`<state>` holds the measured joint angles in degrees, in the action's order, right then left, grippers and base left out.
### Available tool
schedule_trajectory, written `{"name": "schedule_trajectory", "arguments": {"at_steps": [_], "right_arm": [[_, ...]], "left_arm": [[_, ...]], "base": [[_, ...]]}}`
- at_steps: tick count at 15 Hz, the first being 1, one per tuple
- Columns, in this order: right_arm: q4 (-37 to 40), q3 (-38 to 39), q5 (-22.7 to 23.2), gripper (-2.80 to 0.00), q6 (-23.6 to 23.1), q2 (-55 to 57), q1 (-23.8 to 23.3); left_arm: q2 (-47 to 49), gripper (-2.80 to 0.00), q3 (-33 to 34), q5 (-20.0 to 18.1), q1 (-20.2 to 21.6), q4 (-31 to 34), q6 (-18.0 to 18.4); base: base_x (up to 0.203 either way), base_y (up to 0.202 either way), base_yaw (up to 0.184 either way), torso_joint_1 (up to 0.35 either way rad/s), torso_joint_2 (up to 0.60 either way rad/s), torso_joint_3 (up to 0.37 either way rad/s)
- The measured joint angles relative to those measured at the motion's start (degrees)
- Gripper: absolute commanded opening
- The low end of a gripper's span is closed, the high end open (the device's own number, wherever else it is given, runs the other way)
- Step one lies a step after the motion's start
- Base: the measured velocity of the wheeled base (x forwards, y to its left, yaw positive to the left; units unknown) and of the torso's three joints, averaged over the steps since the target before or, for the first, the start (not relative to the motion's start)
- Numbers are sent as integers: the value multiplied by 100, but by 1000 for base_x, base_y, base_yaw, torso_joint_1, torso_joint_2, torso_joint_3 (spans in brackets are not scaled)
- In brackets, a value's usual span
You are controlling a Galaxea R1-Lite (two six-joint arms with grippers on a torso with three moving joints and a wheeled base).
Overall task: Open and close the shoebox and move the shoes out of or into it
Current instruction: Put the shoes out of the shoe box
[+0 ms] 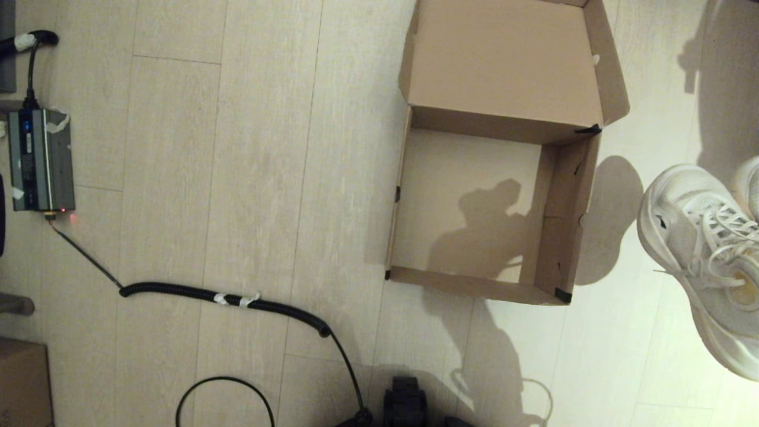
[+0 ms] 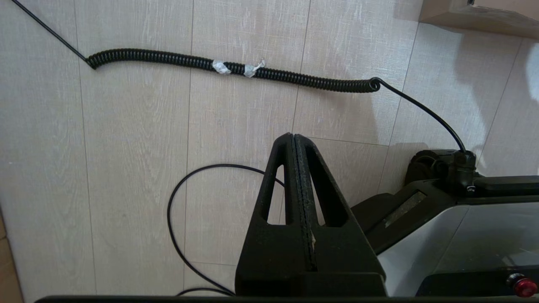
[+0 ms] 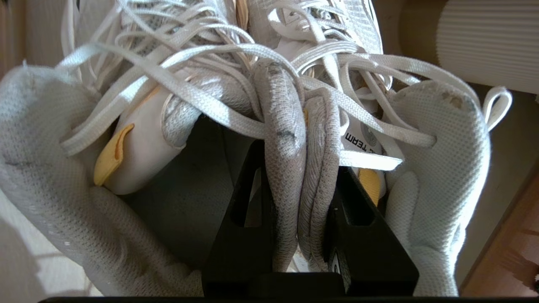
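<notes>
The brown shoebox stands open on the floor with its lid folded back, and nothing lies inside it. Both white mesh shoes show at the right edge of the head view, to the right of the box. In the right wrist view my right gripper is shut on the inner collars of the two shoes, pressed together between its black fingers. Laces and yellow tabs spread around it. My left gripper is shut on nothing, well above the floor by the robot's base.
A black coiled cable with white tape runs across the floor left of the box, down to the base. A grey power unit sits at the far left. A darker carton corner shows at the bottom left.
</notes>
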<state>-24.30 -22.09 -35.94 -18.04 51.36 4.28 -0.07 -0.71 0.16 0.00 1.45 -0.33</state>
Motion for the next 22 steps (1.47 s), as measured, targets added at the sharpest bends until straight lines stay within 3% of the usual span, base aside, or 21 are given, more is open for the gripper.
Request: {"name": "schedule_trajectory", "arguments": {"at_steps": [7,15,22], "right_arm": [[-961,188,-5,-280,311,2058,18],[-3216,197,-6,-280,558,4587,-2],[-3316,468,293,-280,1234,5816,-10]], "left_arm": [[0,-280,0,0,0,2,0],[0,-280,0,0,0,2,-2],[0,-280,0,0,0,2,0]], "base": [[0,0,0,0,0,0],[0,0,0,0,0,0],[0,0,0,0,0,0]]}}
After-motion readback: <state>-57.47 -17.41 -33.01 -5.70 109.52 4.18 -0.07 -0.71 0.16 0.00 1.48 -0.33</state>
